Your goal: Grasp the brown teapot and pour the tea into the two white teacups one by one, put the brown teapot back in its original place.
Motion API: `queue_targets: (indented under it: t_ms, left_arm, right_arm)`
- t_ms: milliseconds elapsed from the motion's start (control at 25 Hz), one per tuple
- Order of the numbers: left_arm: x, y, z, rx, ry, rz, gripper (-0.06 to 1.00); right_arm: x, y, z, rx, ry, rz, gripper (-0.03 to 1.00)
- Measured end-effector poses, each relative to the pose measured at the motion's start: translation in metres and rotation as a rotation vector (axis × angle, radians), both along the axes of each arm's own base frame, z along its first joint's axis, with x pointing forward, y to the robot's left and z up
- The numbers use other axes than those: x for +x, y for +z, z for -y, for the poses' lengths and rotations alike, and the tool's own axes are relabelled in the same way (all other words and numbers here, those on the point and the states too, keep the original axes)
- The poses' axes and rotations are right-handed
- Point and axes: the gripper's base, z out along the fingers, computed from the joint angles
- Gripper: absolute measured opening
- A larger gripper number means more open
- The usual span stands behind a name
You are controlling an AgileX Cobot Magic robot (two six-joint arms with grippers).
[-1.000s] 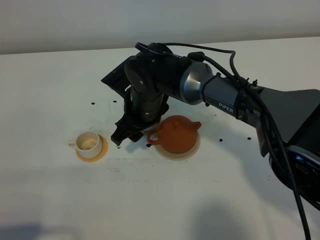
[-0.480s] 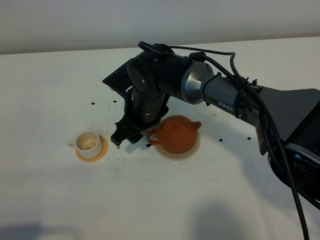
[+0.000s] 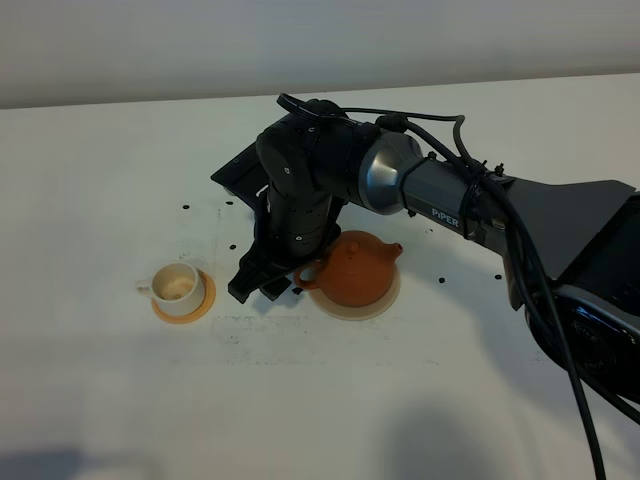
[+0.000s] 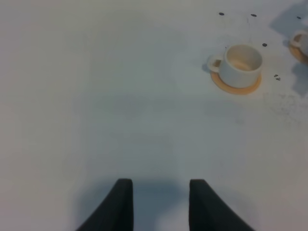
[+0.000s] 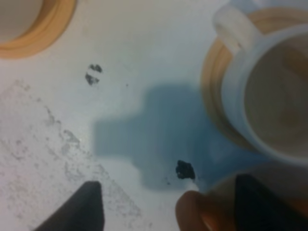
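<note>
2 white teacups are shown in the left wrist view. 1 teacup (image 4: 239,65) stands upright on an orange coaster (image 4: 236,85), and the other (image 4: 301,42) is cut off by the picture edge. In the exterior high view only 1 of them (image 3: 178,285) is seen, upright on its coaster (image 3: 190,312) at the left of the bench (image 3: 100,400). The other cannot be made out there.

The brown teapot (image 3: 352,268) is seated upright, lid on, on the beige disc (image 3: 360,313). Its spout is turned to the right and its loop handle (image 3: 305,276) to the left, toward the coaster.

The right jaws, carried by the right arm (image 3: 420,185), are positioned low over the bench, just beside the teapot on its handle side. They are released: in the right wrist view the 2 fingers (image 5: 72,209) are spread wide, and the handle (image 5: 192,214) lies between them, nearer to 1 finger. Contact with the handle cannot be confirmed. A teacup (image 5: 272,91) on a coaster is seen close to the handle.

The left jaws are also released. Their fingers (image 4: 120,207) are held apart above the bench, with nothing between them, well apart from the teacups.
</note>
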Motion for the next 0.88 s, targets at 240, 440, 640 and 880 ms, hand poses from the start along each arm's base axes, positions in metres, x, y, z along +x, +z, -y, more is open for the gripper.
queue_targets:
  t_ms: [240, 440, 640, 880]
  left_arm:
    - [0.0000, 0.0000, 0.0000, 0.000, 0.000, 0.000, 0.30]
    - [0.0000, 0.0000, 0.0000, 0.000, 0.000, 0.000, 0.30]
    - [0.0000, 0.0000, 0.0000, 0.000, 0.000, 0.000, 0.30]
    - [0.0000, 0.0000, 0.0000, 0.001, -0.001, 0.000, 0.30]
  right_arm:
    - [-0.0023, -0.0001, 0.0001, -0.002, 0.014, -0.023, 0.56]
    - [-0.0046, 0.0010, -0.0005, 0.006, 0.027, -0.044, 0.56]
    - [-0.0067, 0.0079, 0.0006, 0.006, 0.028, -0.052, 0.56]
    - [-0.0070, 0.0080, 0.0002, 0.006, 0.029, -0.052, 0.56]
